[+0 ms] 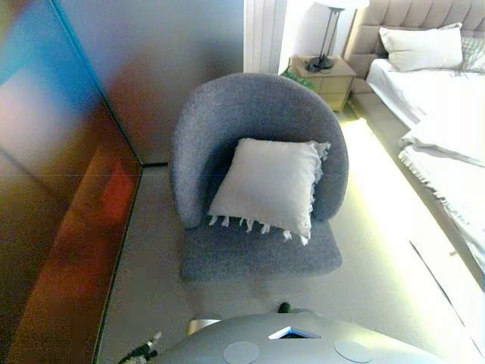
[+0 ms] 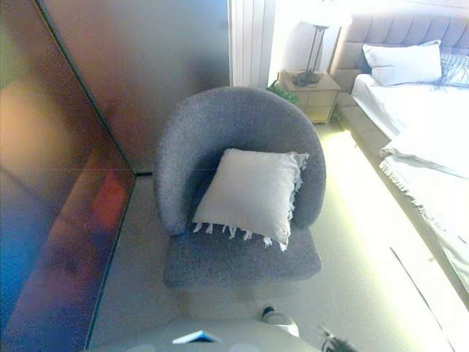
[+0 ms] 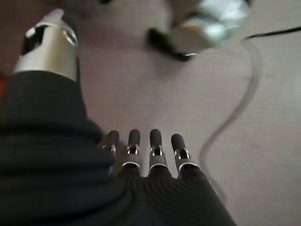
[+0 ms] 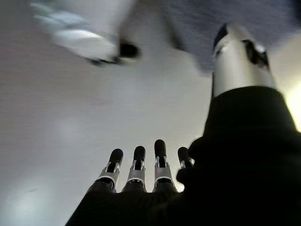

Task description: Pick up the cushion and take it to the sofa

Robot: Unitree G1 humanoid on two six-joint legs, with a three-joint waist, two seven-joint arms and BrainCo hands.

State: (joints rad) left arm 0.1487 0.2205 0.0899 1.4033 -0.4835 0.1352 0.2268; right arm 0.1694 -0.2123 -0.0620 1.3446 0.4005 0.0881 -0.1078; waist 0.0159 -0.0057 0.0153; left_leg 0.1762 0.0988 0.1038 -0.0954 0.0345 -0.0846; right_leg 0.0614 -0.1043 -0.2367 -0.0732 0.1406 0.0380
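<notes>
Cushion [image 1: 269, 184] leans in grey armchair [image 1: 227, 121] — carpet [image 1: 151, 280], seemingly, below.

Cushion [image 1: 267, 185] on grey armchair [image 1: 227, 114], not held.
Square, pale off-white, with a fringe of short tassels along its lower edge and down its right edge. Propped tilted, leaning back against the chair's curved backrest, lower edge resting on the seat pad. Sits toward the right side of the seat, one corner touching the right arm of the chair.
</notes>
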